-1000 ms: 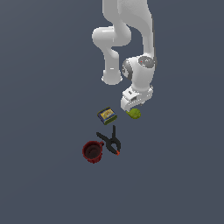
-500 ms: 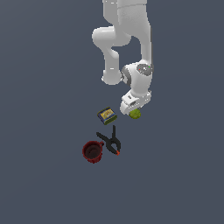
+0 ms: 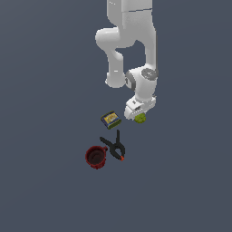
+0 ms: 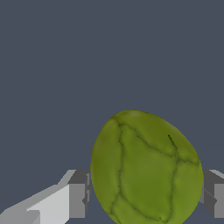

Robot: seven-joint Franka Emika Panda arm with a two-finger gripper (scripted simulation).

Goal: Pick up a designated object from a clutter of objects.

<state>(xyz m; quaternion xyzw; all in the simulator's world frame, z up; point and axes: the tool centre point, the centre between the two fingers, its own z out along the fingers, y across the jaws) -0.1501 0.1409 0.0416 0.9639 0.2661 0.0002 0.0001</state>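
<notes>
The jaws (image 4: 144, 192) stand open on either side of the yellow-green lump (image 4: 146, 168), one pad just beside it and the other close by; I see no squeeze on it yet. In the exterior view the lump (image 3: 141, 118) sits on the desk (image 3: 54, 90) under the arm's hand. The box (image 3: 110, 119), the clamp (image 3: 114, 146) and the red mug (image 3: 95, 157) lie apart, untouched. The reach looks done; closing and lifting remain.

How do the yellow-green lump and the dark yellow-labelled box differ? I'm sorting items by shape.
The rounded, veined yellow-green lump sits between the claw fingers; the flat, dark yellow-labelled box lies apart, untouched. The lump is plain; the box is labelled. Both look similar in size.
</notes>
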